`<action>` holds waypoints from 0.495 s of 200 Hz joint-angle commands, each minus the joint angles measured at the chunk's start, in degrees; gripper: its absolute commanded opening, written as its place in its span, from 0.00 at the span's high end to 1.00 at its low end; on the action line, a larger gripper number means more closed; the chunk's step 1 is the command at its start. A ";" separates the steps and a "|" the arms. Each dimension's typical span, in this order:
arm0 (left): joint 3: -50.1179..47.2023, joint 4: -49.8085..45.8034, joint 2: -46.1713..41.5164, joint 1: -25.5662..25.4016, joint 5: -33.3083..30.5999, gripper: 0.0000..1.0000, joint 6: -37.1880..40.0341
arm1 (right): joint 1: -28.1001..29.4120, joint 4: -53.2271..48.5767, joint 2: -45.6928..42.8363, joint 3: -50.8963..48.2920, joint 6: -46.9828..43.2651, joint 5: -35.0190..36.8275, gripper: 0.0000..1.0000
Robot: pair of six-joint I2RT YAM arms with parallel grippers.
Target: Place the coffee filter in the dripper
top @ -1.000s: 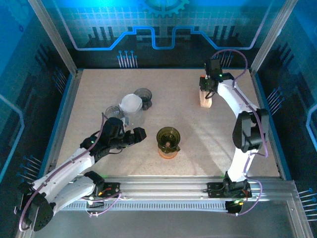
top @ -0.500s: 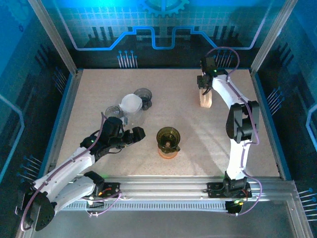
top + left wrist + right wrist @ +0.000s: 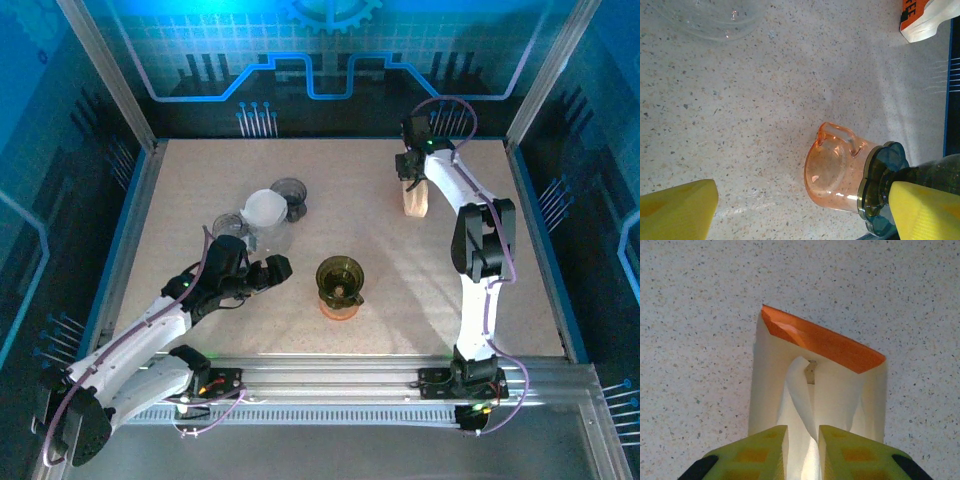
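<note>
The dark olive dripper (image 3: 340, 274) sits on an orange cup (image 3: 339, 303) at the table's middle front. In the left wrist view the dripper (image 3: 888, 176) and orange cup (image 3: 837, 172) lie just right of centre. My left gripper (image 3: 279, 268) is open with nothing held (image 3: 800, 210), just left of the cup. At the back right stands a cream filter box (image 3: 415, 201) with an orange flap (image 3: 822, 342). My right gripper (image 3: 412, 184) is over it, part open around a white coffee filter (image 3: 801, 390) that sticks out of the box (image 3: 767, 385).
A glass carafe with a white lid (image 3: 265, 211), a dark cup (image 3: 290, 194) and a clear glass (image 3: 227, 225) cluster at the left middle, behind my left gripper. The carafe's rim (image 3: 715, 20) shows at the top of the left wrist view. Metal frame posts ring the table.
My right wrist has shifted a little left and toward the back over the filter box. The left arm has barely moved.
</note>
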 commanded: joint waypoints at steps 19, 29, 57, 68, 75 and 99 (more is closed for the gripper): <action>0.96 -1.30 0.32 0.57 -0.78 0.10 1.06 | 0.16 -1.44 1.80 2.67 -0.72 0.42 0.77; 0.95 -1.38 0.33 0.57 -0.81 0.10 1.06 | 0.31 -1.39 1.89 2.69 -0.58 0.38 0.78; 0.87 -1.58 0.25 0.60 -0.87 0.10 0.98 | 0.26 -1.38 2.16 2.76 -0.72 0.31 0.87; 0.80 -1.71 0.16 0.66 -0.87 0.10 0.97 | 0.32 -1.37 2.16 2.68 -0.80 0.37 0.89; 0.78 -1.72 0.05 0.65 -0.86 0.10 0.89 | 0.38 -1.38 2.22 2.68 -0.81 0.54 0.91; 0.71 -1.88 -0.16 0.66 -0.88 0.10 0.92 | 0.38 -0.74 1.27 1.92 -0.86 1.34 1.00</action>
